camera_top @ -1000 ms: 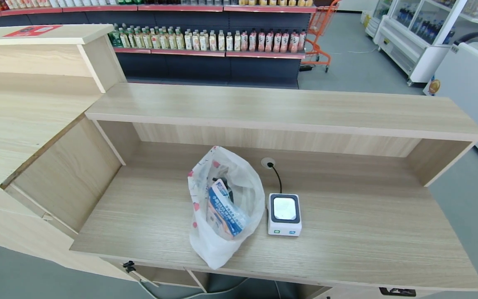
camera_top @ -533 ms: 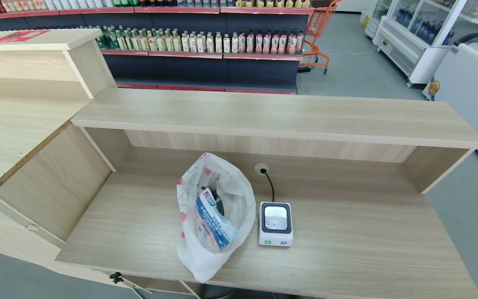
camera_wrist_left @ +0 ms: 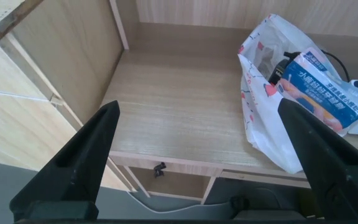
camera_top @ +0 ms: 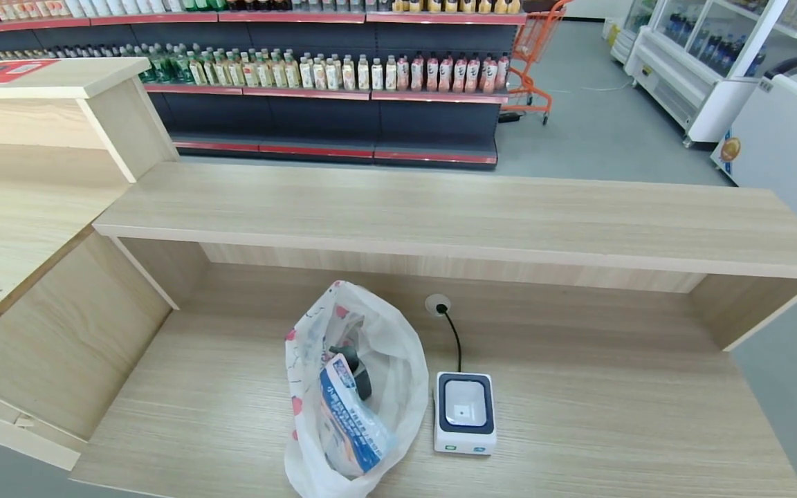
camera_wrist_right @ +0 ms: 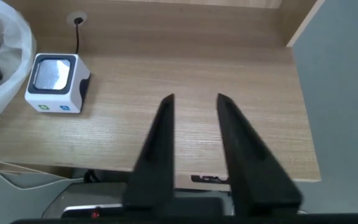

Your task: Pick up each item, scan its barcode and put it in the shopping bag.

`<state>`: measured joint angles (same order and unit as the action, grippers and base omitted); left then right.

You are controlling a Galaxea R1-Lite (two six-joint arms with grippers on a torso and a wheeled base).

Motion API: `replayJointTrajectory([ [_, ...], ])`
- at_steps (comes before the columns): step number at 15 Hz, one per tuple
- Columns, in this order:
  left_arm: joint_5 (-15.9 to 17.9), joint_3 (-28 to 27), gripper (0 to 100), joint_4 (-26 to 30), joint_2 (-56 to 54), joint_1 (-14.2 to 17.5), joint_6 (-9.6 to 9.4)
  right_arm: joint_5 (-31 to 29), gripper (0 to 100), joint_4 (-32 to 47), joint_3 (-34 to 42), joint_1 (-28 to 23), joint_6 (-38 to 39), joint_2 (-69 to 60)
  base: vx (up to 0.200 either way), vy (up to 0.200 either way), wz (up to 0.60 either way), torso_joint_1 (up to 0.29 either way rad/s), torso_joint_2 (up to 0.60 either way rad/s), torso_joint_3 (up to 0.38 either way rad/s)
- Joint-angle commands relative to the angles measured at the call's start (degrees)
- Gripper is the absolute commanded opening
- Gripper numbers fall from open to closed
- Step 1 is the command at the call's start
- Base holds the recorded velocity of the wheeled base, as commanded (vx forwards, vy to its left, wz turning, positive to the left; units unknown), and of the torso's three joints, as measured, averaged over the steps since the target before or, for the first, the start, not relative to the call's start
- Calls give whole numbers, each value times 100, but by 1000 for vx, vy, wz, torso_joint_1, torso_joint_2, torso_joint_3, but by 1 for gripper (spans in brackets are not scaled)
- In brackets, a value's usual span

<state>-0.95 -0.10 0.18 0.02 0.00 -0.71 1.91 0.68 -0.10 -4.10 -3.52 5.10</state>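
Observation:
A white plastic shopping bag [camera_top: 371, 346] stands open on the lower wooden counter [camera_top: 613, 415]. Inside it lie a blue-and-white packet [camera_top: 346, 422] and a dark item [camera_top: 357, 366]. Just right of the bag sits the white barcode scanner [camera_top: 465, 413], window facing up, with its black cable running back to a hole [camera_top: 437, 303]. My left gripper [camera_wrist_left: 197, 106] hangs open and wide near the counter's front edge, left of the bag [camera_wrist_left: 266, 124] and packet [camera_wrist_left: 319, 90]. My right gripper [camera_wrist_right: 193, 99] is over the front edge, right of the scanner [camera_wrist_right: 53, 81], fingers a little apart and holding nothing.
A raised ledge [camera_top: 440, 214] runs across the back of the counter. A wooden side wall [camera_top: 59, 332] closes the left end and another [camera_top: 751, 311] the right. Bare counter lies on both sides of the bag and scanner. Shop shelves with bottles [camera_top: 343, 69] stand behind.
The head camera has shifted, so bag and scanner sit lower in the picture. Neither has moved on the counter.

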Motion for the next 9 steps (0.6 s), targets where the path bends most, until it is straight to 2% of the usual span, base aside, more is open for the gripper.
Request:
replayJointTrajectory([
  [1,-2,1,100,-1,-2,0,0,2,0,2,1,-3,27,18,0,0,0,0,0,0],
  [9,-2,1,100,-1,-2,0,0,2,0,2,1,-3,36,18,0,0,0,0,0,0],
])
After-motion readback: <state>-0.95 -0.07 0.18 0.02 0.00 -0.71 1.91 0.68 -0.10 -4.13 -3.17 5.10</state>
